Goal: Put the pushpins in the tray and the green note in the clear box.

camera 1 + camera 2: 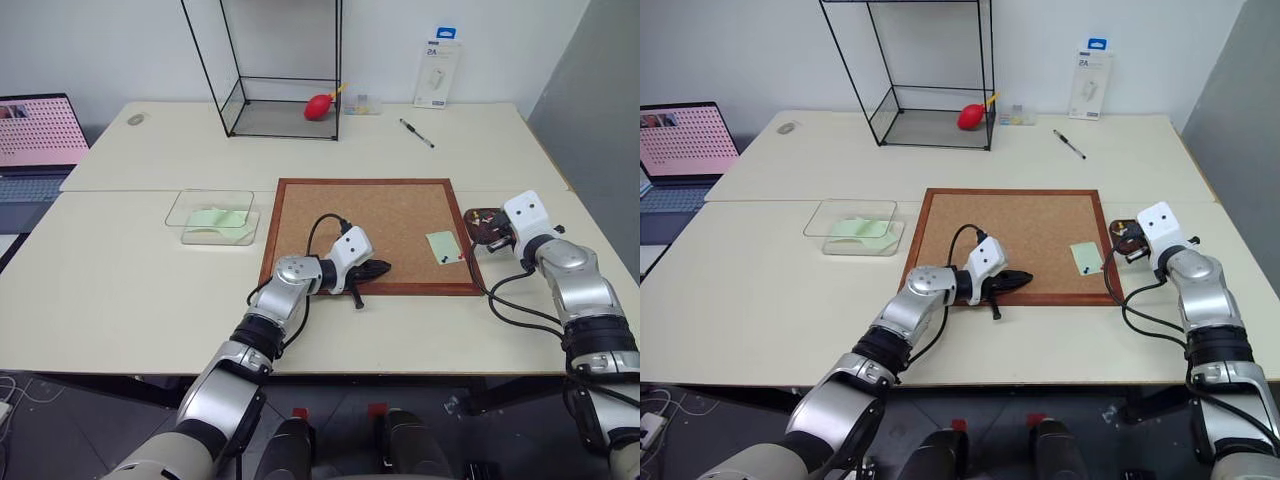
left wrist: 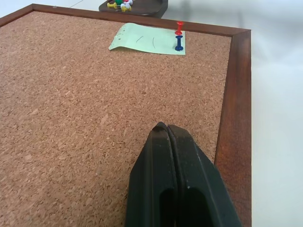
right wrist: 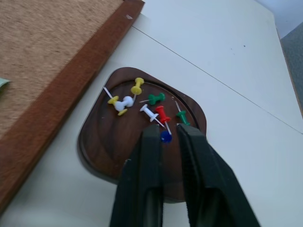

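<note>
Left of centre on the tabletop (image 1: 130, 290) sits the clear box (image 1: 213, 217) with a pale green sheet (image 1: 219, 218) lying inside it. Beside it lies the wood-framed corkboard (image 1: 370, 225). The left claw (image 1: 375, 268) rests low over the corkboard's near edge, its two black fingers pressed together on nothing. Toward the corkboard's right edge the green note (image 2: 147, 39) lies flat, with a dark blue pushpin (image 2: 179, 41) and a red pushpin (image 2: 179, 27) standing upright at its near end. Just off the corkboard's right edge sits the dark brown tray (image 3: 104, 142), holding loose pushpins in yellow, white, green and red. The right claw (image 3: 165, 135) hangs over the tray, its fingers slightly parted, and a second blue pushpin (image 3: 166, 136) shows in the gap between the tips; whether they touch it I cannot tell.
</note>
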{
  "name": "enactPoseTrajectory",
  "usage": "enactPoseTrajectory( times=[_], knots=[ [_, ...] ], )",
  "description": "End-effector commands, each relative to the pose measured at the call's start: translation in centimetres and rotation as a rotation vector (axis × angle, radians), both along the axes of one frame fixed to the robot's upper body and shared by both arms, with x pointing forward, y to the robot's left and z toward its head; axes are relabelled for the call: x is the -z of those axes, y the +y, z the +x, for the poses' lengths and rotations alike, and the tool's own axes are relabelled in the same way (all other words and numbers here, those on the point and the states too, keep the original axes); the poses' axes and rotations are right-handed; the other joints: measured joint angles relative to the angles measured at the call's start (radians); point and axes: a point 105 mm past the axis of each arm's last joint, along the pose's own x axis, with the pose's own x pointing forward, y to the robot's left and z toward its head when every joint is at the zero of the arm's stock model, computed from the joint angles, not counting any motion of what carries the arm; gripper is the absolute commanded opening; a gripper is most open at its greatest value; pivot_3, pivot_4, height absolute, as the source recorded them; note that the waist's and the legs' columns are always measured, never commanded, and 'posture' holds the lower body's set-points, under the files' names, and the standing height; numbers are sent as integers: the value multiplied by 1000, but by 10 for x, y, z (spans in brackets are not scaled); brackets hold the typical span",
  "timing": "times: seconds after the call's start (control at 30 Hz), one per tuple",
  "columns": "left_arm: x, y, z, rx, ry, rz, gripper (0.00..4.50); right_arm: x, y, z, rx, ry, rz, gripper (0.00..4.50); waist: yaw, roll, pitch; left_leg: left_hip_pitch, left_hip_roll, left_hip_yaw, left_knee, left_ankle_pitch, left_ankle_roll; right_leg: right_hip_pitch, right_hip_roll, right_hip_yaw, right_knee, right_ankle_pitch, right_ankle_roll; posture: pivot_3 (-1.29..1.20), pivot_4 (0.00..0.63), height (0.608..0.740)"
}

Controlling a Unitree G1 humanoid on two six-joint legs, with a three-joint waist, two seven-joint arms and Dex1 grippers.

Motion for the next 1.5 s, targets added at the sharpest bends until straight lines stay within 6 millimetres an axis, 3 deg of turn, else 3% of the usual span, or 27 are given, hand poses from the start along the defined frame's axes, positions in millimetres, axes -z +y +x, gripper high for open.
enactPoseTrajectory(
  times=[0.03, 0.13, 0.33, 0.7, 0.87, 1.13, 1.5],
  knots=[
    [24, 5, -6, -13, 59, 63, 0, -17, 1, 7, -5, -66, -2, 1618, 0, 0, 0, 0, 0, 0, 0, 0, 0, 0, 0, 0, 0, 0, 0, 0, 150, 740],
    [24, 5, -7, -11, 60, 63, 0, -20, 1, 6, -6, -80, 1, 2219, 0, 0, 0, 0, 0, 0, 0, 0, 0, 0, 0, 0, 0, 0, 0, 0, 150, 740],
    [25, 4, -7, -8, 61, 64, 0, -48, 3, -5, -37, -170, 104, 3395, 0, 0, 0, 0, 0, 0, 0, 0, 0, 0, 0, 0, 0, 0, 0, 0, 150, 740],
    [26, 3, -8, 3, 63, 66, 0, -13, 39, -51, -173, -44, 287, 3395, -1, 2, -1, 0, 0, 0, 0, 0, 0, 0, 0, 0, 0, 0, 1, 0, 150, 740],
    [25, 3, -8, 3, 61, 68, 0, 2, 49, -57, -193, 14, 295, 3395, 1, 2, -1, 0, 0, 0, 0, 0, 0, 0, 0, 0, 0, 0, 1, 0, 150, 740],
    [25, 4, -8, -3, 61, 67, 0, 8, 54, -55, -204, 45, 300, 3395, 1, 2, -1, 0, 0, 0, 0, 0, 0, 0, 0, 0, 0, 0, 1, 0, 150, 740],
    [28, 8, -8, -9, 57, 82, 0, 9, 54, -51, -205, 54, 314, 1202, 1, 2, -1, 0, 0, 0, 0, 0, 0, 0, 0, 0, 0, 0, 1, 0, 150, 740]
  ],
)
